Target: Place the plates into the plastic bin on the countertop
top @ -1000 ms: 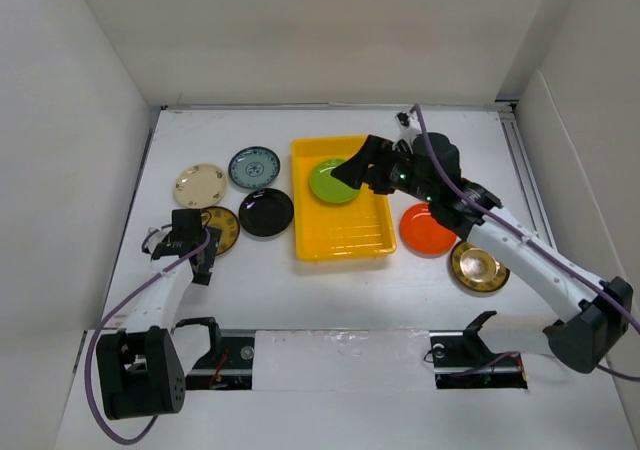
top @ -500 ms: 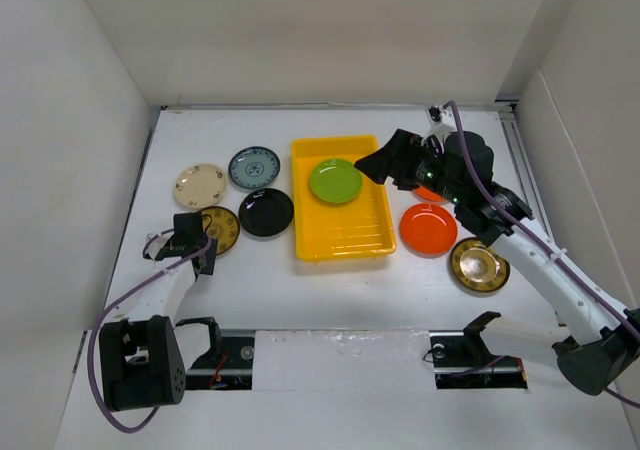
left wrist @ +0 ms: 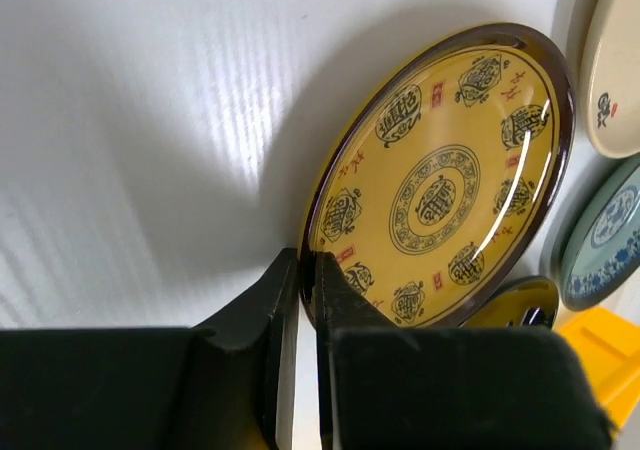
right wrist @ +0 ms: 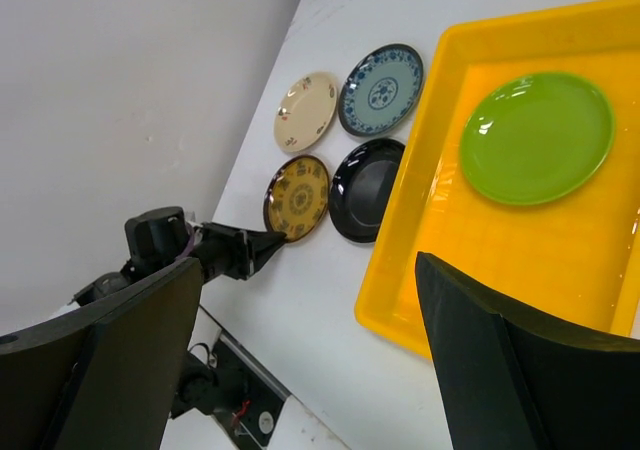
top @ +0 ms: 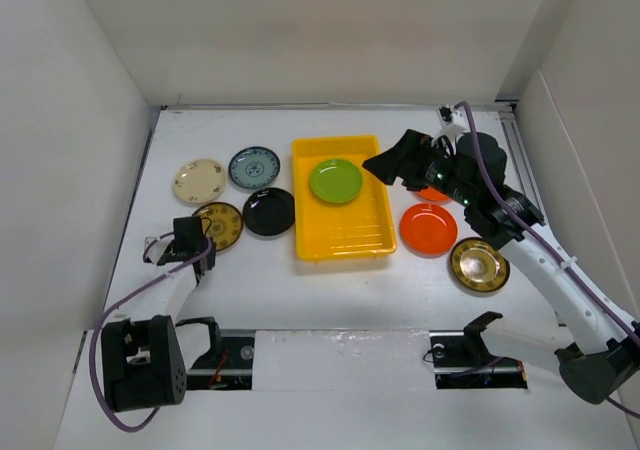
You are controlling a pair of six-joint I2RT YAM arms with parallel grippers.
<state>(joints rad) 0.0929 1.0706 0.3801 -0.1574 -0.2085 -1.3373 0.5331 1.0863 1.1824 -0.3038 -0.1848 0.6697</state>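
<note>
Rim of the gold-brown plate (left wrist: 437, 185) is clenched in the left pincer (left wrist: 305, 262); right pincer (right wrist: 305, 265) gapes empty over bin (top: 345, 232) edge.

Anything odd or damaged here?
Nothing stands out. The lime green round plate lies flat in the bright yellow plastic bin; the rest sit flat on the white countertop. The left claw pinches a gold-brown patterned plate by its rim.
</note>
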